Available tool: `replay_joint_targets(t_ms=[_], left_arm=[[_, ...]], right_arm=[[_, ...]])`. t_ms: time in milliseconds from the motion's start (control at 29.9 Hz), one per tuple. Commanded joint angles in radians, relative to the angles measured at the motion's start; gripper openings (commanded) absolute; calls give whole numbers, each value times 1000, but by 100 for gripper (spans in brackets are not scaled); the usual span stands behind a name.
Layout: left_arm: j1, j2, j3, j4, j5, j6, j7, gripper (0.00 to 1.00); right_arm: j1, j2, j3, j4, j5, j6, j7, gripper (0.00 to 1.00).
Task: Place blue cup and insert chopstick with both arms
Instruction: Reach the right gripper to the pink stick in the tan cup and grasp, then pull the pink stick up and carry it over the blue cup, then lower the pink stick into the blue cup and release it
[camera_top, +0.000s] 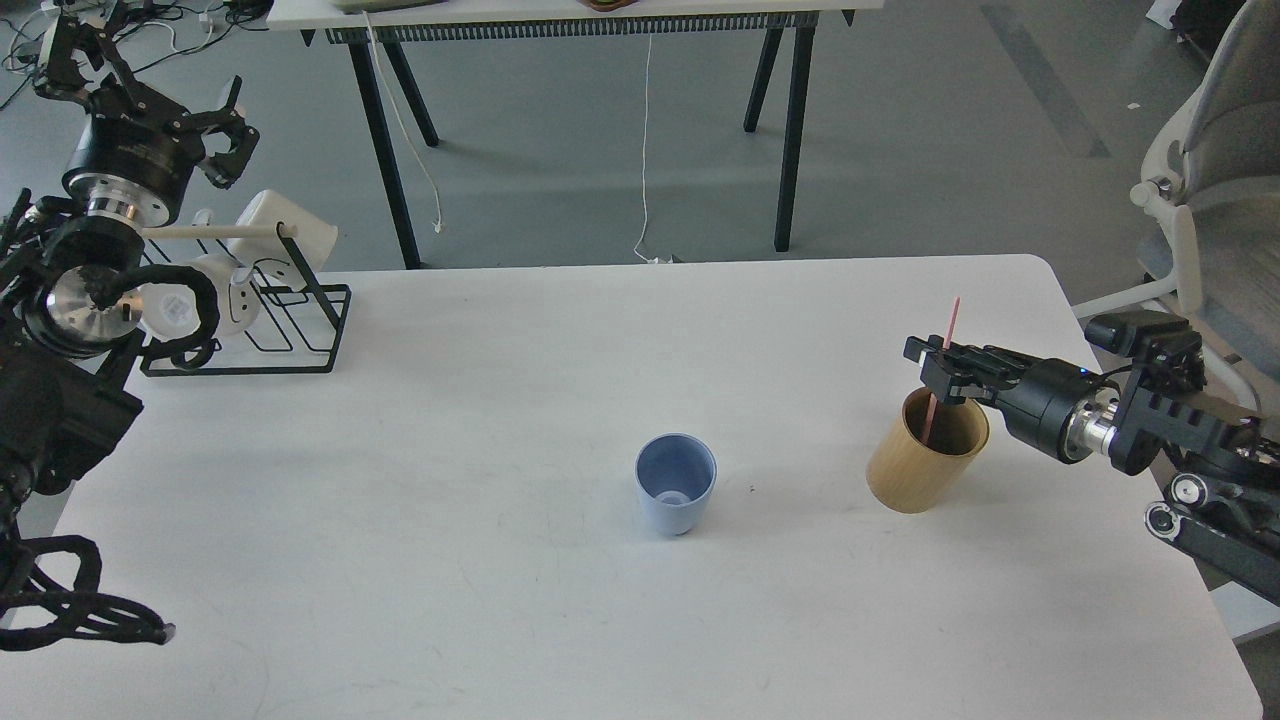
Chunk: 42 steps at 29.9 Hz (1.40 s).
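The blue cup (675, 486) stands upright and empty at the middle of the white table (500, 400). To its right the pink chopstick (951, 318) leans inside a tan wooden cylinder (920, 470), its top sticking out above the rim. My right gripper (935, 367) reaches in from the right just above the cylinder. Its fingers are closed on the chopstick's middle. My left gripper (145, 85) is raised at the far left above the rack, open and empty, far from the cup.
A black wire rack (250, 330) with a pale wooden rod and white mugs (285, 235) stands at the table's back left, under my left arm. Another table (580, 20) stands behind. An office chair (1215, 190) is at the right.
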Motion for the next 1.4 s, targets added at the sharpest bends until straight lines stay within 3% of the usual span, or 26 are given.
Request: replay_joint_targets(t_ms=[0,134,334,602,702,1003,1371], left_arm=[[1,7,-2,2,0,0,-2,100],[3,19,-2,2,-2,0,-2,100],[3,36,-2,2,-2,0,-6,100],[3,45,0,2,-2,0,-2,100],[3,46,-2,2,-2,0,-2,100],[3,54,0,2,-2,0,-2,100],[9,68,-2,0,-2,0,-3,100]], right_arm=[[9,-2,-7,3,0,2,-1,4],[15,-28,-7,24,2,0,-1,3],[107,-163,-2,130,17,12,-4,4],[383,-189,42,204,87,173,-21,4],[446,-127,47,202,163,216,-36,4],[436,177,-11,192,147,218,-81,4],[394,273,-103,120,103,213,-98,4]])
